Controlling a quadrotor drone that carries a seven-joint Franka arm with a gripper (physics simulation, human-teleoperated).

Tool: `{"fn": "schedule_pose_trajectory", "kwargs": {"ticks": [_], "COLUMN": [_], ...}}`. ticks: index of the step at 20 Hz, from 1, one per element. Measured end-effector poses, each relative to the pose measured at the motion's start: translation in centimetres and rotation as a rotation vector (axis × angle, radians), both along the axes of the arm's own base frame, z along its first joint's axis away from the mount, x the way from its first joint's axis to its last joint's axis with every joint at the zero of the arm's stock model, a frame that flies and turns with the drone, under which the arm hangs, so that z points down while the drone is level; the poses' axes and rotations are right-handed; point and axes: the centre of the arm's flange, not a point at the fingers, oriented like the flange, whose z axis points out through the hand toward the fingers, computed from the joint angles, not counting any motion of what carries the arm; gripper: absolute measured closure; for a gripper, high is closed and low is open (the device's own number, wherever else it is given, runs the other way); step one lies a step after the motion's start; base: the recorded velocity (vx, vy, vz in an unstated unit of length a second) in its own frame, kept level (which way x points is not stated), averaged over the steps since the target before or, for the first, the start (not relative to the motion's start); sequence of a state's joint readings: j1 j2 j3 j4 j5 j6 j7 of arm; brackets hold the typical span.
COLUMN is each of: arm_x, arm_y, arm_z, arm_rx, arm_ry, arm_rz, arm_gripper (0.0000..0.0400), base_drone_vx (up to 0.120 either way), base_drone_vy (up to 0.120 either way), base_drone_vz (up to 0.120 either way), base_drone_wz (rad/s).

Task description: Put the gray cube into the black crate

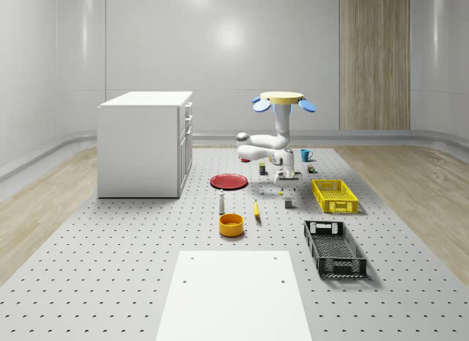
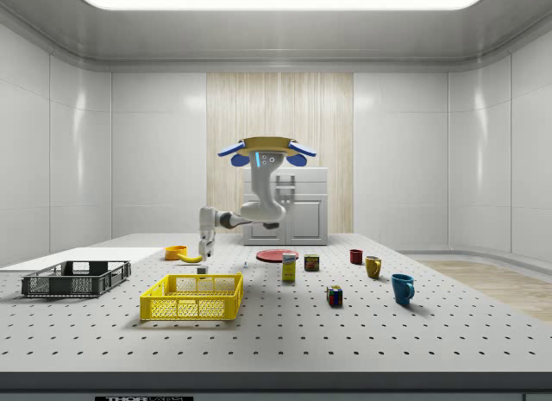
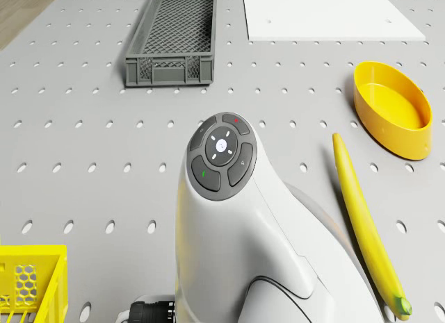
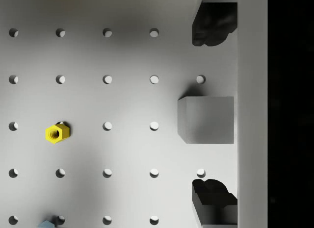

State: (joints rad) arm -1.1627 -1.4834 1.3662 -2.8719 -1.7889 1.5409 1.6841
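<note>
My arm is hovering beside the yellow crate, its gripper hanging spread above the gray cube. The cube is looking rigid, light; pinching its flat opposite faces seems best.
</note>
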Motion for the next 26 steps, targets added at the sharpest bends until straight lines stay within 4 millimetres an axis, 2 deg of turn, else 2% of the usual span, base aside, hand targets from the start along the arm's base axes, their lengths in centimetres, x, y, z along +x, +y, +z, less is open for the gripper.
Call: {"fn": "schedule_pose_trajectory", "kwargs": {"ticks": [2,5,16,26], "arm_x": [0.0,0.0,0.0,0.6], "arm_y": [0.0,0.0,0.2,0.9], "arm_z": [0.0,0.3,4.6,6.5], "arm_rx": [0.0,0.0,0.0,0.0], "arm_ry": [0.0,0.0,0.0,0.0], "arm_rz": [0.0,0.0,0.0,0.0], "arm_gripper": [0.0,0.0,0.0,0.0], "base_drone_vx": [0.12,0.0,0.0,0.0], "base_drone_vy": [0.0,0.0,0.0,0.0], "base_drone_vz": [0.0,0.0,0.0,0.0], "base_drone_wz": [0.0,0.0,0.0,0.0]}}
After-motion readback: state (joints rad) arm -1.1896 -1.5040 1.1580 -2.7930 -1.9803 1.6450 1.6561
